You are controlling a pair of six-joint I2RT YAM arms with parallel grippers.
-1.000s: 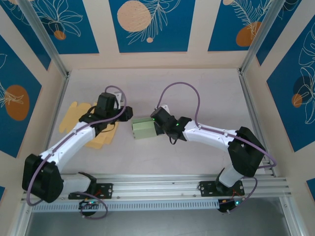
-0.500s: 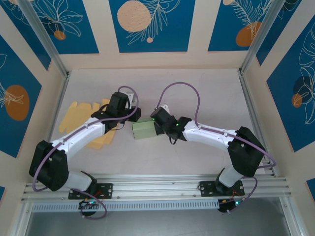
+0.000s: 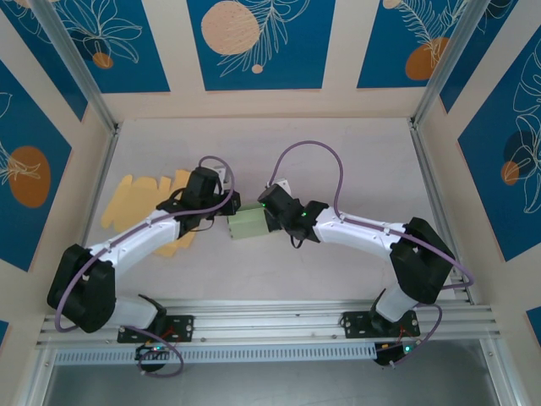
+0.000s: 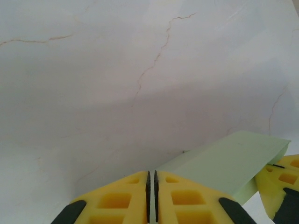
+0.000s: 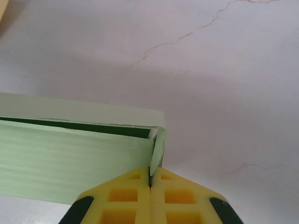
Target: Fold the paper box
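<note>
The pale marbled table (image 3: 338, 152) carries everything. Flat yellow cardboard sheets (image 3: 135, 199) lie on its left side, partly under the left arm. The green paper box (image 3: 247, 224) sits near the middle of the table, between the two arms, one long side open. The right tool (image 5: 150, 171) is at the box's right end, its yellow fingers closed on a thin end flap. The left tool (image 4: 152, 173) is just beside the box's left end, its fingers drawn together to a narrow slit, with nothing clearly between them.
</note>
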